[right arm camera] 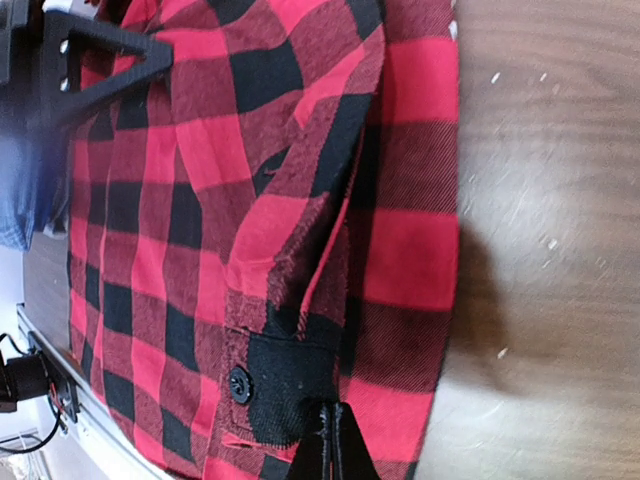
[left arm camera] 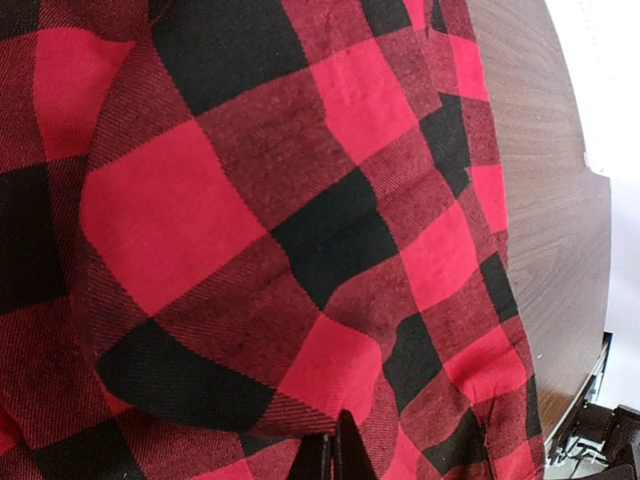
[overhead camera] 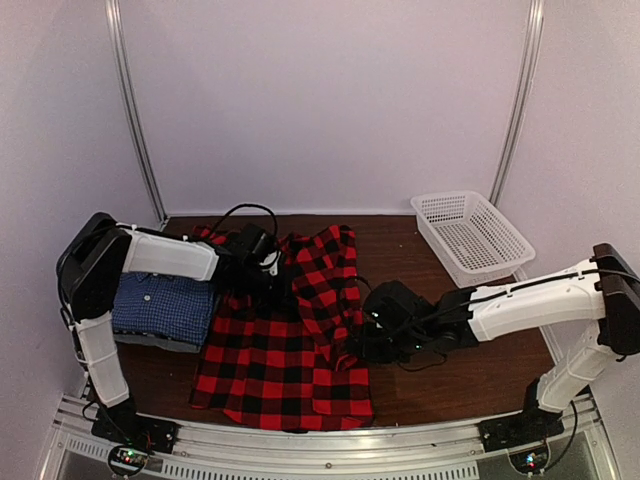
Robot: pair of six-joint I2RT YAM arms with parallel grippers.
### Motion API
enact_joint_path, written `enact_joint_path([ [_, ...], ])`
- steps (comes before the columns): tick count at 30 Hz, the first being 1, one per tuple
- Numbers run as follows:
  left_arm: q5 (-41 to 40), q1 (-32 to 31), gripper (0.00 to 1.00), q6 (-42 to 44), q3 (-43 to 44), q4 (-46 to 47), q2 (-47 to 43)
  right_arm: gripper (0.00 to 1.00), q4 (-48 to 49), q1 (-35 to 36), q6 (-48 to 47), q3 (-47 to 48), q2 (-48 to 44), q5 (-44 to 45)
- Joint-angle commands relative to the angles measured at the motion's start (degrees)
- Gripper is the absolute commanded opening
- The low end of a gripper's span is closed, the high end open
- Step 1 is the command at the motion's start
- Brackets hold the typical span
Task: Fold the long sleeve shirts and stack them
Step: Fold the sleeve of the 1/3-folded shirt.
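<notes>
A blue fine-checked cloth shirt [overhead camera: 160,305] lay folded at the left on a dark grey folded garment [overhead camera: 165,343]. The large red-and-black buffalo plaid cloth shirt [overhead camera: 280,370] was spread mid-table and only partly folded, so it remained to finish and stack. The left gripper [left arm camera: 337,445] was pinched shut, apparently on plaid cloth near the middle of the shirt. The right gripper [right arm camera: 333,425] was fully closed at the black buttoned cuff [right arm camera: 285,385]; whether it gripped cloth was unclear.

The top camera looks down at the table [overhead camera: 450,382] from behind; both wrist cameras closely face the plaid shirt [overhead camera: 280,365].
</notes>
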Motion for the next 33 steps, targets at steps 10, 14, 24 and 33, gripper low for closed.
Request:
enact_joint_path([
  [10, 3.3, 0.0, 0.00, 7.8, -0.4, -5.3, -2.5, 0.00, 3.6, 7.6, 8.2, -2.7, 2.0, -2.0],
  [14, 4.1, 0.0, 0.00, 8.1, -1.8, -4.9, -3.0, 0.00, 3.8, 8.7, 9.6, -3.4, 1.9, -1.2],
  [24, 5.1, -0.7, 0.00, 8.6, -2.8, -4.4, -3.1, 0.00, 2.6, 11.1, 12.2, -4.3, 1.2, 0.8],
  [33, 5.1, -0.9, 0.00, 8.5, -3.1, -3.9, -2.7, 0.00, 2.5, 12.8, 13.6, -4.6, 0.9, 1.3],
])
